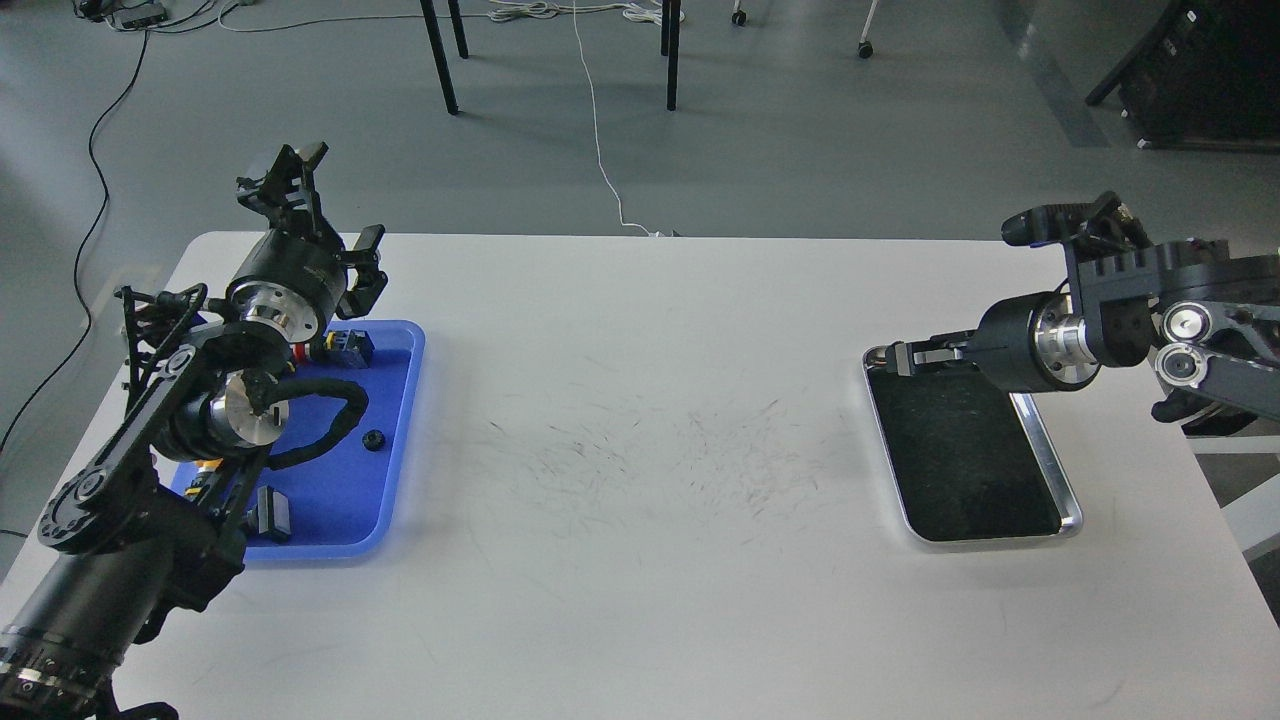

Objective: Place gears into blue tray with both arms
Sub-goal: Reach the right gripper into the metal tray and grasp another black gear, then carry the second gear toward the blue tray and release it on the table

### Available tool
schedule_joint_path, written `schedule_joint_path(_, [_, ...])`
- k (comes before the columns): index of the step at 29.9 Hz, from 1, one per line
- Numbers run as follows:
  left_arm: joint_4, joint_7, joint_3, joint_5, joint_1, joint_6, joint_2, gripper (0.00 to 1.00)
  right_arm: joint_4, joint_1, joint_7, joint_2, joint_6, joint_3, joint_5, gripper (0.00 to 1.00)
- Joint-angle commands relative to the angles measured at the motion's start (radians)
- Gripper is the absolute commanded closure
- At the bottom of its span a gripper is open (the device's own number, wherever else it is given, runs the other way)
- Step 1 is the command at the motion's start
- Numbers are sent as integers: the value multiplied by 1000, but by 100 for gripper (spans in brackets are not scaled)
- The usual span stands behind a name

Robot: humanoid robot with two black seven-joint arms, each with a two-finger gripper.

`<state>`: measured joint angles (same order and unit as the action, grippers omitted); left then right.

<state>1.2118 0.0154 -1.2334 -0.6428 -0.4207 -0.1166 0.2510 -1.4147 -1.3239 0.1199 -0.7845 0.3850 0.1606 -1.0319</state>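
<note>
One gear [374,440], a tiny black toothed disc, lies on the floor of the blue tray [400,460] at the table's [640,560] left; I cannot find the second. The left gripper [300,170] stands raised over the tray's far end, jaws apart and empty. The right gripper [905,357] reaches over the far left corner of the shiny steel tray [1055,470], whose inside is dark and matt; whether its jaws hold anything, I cannot tell. Any carry should end low over smooth blue plastic.
</note>
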Motion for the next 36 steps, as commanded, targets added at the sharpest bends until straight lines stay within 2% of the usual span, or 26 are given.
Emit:
schedule_joint_path(1, [0,0,0,0,0,0,2,2,17,-20,1,112,-102,-3,140,98])
schedule_joint_path(4, [0,0,0,0,0,0,14,2,65,-15,0,244,-175,-12,246,98])
schedule_joint_path(7, [0,0,0,0,0,0,27,2,158,9,0,368,-204,-36,292,98])
schedule_joint_path(12, [0,0,0,0,0,0,40,2,295,152,0,631,-251,-114,312,98])
schedule_joint_path(16, [0,1,0,0,0,0,45,2,385,254,-12,778,-297,-144,329,99])
schedule_joint_path(23, [0,0,2,0,2,0,60,2,474,362,-26,785,-316,-202,372,99])
schedule_joint_path(30, [0,0,2,0,2,0,63,2,453,414,-28,785,-308,-204,382,97])
schedule_joint_path(33, [0,0,2,0,2,0,63,2,436,430,-28,785,-307,-204,382,93])
schedule_joint_path(36, [0,0,2,0,2,0,65,2,421,433,-26,785,-311,-202,382,79])
